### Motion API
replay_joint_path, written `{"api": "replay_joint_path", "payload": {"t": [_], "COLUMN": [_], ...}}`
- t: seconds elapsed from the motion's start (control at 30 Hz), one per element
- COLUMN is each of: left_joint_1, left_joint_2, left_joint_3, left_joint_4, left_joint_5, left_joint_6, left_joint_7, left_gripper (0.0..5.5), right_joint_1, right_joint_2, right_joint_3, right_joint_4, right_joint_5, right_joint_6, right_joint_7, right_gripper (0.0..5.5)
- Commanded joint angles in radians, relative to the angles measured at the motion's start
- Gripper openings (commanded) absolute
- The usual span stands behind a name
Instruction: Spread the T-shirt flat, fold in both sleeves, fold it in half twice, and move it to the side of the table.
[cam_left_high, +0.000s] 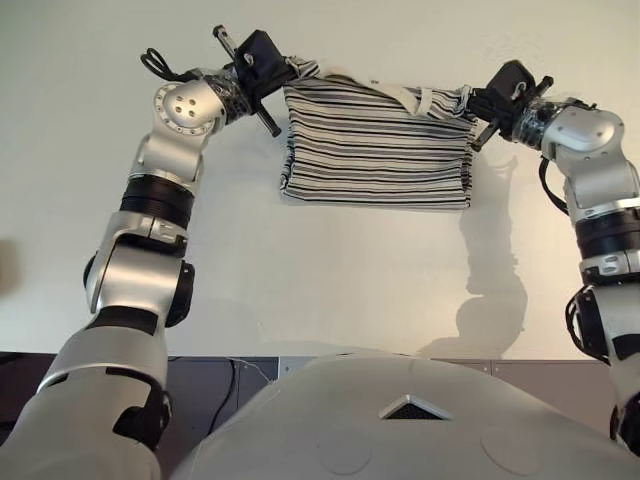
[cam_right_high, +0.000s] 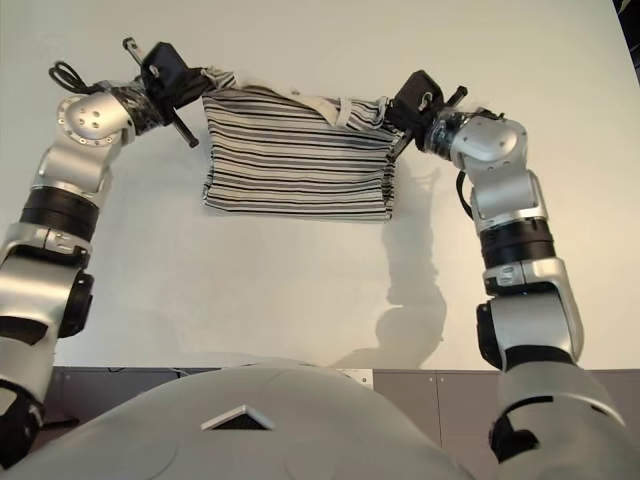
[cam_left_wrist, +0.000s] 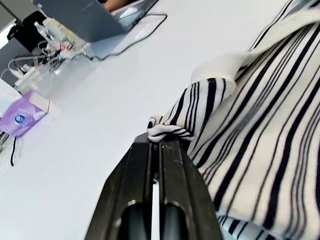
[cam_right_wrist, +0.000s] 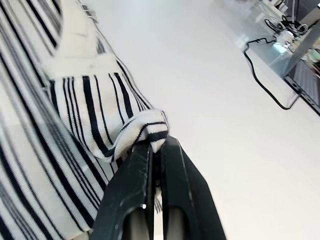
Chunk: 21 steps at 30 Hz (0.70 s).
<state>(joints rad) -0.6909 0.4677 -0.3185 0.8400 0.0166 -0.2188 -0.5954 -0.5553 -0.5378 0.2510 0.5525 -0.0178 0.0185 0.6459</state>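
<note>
Lab, white table (cam_left_high: 330, 290), laptop (cam_left_wrist: 85, 17), tangled cables (cam_left_wrist: 52, 47)

Wide table (cam_left_high: 330, 290) room beside T-shirt (cam_left_high: 375, 145), laptop (cam_left_wrist: 82, 19) and cable (cam_right_wrist: 264, 84) beyond

Your T-shirt (cam_left_high: 375, 150) is off-white, banded with thin and thick black stripes, and its neckband is plain cream. The counter (cam_left_high: 330, 290) beneath is plain white. The left claw (cam_left_wrist: 156, 143) and the right claw (cam_right_wrist: 156, 146) are both glossy black. Farther off you have a grey laptop (cam_left_wrist: 82, 17) and a lilac packet (cam_left_wrist: 20, 117).
</note>
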Motion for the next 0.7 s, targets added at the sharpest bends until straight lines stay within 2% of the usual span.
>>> {"api": "replay_joint_path", "payload": {"t": [0.03,0.27,0.53,0.6,0.7], "left_joint_1": [-0.072,-0.137,-0.15,-0.156,-0.165], "left_joint_2": [-0.051,-0.13,-0.165,-0.165,-0.16], "left_joint_3": [-0.008,-0.012,0.008,0.005,0.024], "left_joint_4": [0.186,0.376,0.455,0.466,0.486], "left_joint_5": [0.086,0.209,0.287,0.31,0.318], "left_joint_6": [-0.104,-0.197,-0.171,-0.16,-0.124], "left_joint_7": [0.047,0.181,0.34,0.398,0.438], "left_gripper": [0.1,0.1,1.26,1.33,1.33], "right_joint_1": [-0.075,-0.084,-0.156,-0.169,-0.21], "right_joint_2": [0.019,0.046,0.143,0.148,0.168], "right_joint_3": [-0.025,-0.005,0.004,-0.004,-0.013], "right_joint_4": [0.099,0.189,0.394,0.433,0.528], "right_joint_5": [-0.038,-0.106,-0.193,-0.203,-0.216], "right_joint_6": [-0.037,-0.086,-0.187,-0.197,-0.194], "right_joint_7": [-0.035,-0.05,-0.2,-0.232,-0.288], "right_gripper": [0.12,0.12,1.45,1.69,2.37]}}
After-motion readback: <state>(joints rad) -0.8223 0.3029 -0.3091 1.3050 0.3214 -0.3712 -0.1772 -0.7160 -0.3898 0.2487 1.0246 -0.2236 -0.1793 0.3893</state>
